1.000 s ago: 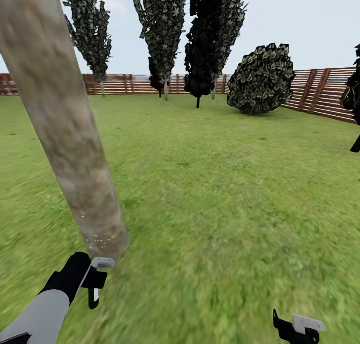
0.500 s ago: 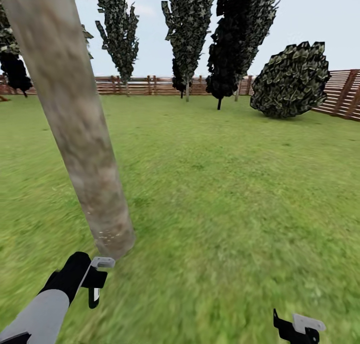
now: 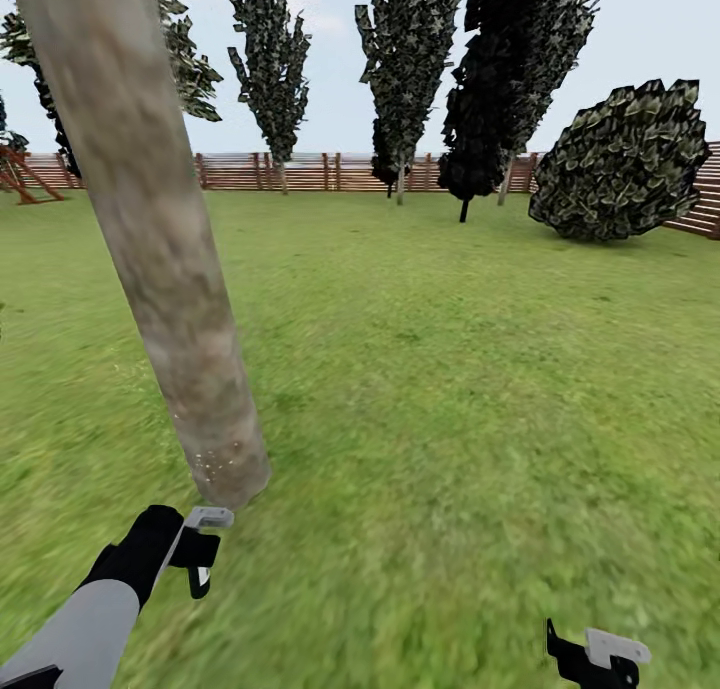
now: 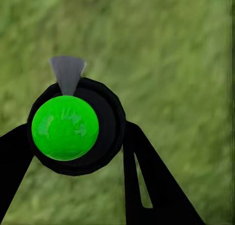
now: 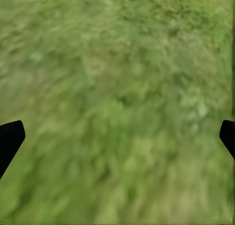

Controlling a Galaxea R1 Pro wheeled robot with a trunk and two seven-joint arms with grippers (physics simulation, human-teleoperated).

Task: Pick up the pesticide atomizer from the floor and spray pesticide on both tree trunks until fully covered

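My left gripper (image 4: 73, 137) is clamped on the pesticide atomizer (image 4: 76, 124), its black fingers (image 4: 147, 176) pressed against both sides of the dark round body. Through the wrist camera I look straight down the bottle's long axis: a bright green cap faces me, with a grey nozzle tip jutting from the rim beyond it. From the head view, the left gripper (image 3: 200, 559) sits low and near on the left, just short of the base of the tree trunk (image 3: 150, 239), a thick mottled grey-brown column leaning across the frame with pale specks near its foot. My right gripper (image 3: 597, 659) hangs low at right over grass (image 3: 470, 399), fingers (image 5: 10, 139) spread wide apart. Farther off stand trees (image 3: 405, 69), a round bush (image 3: 628, 164) and the slatted fence (image 3: 300, 171).
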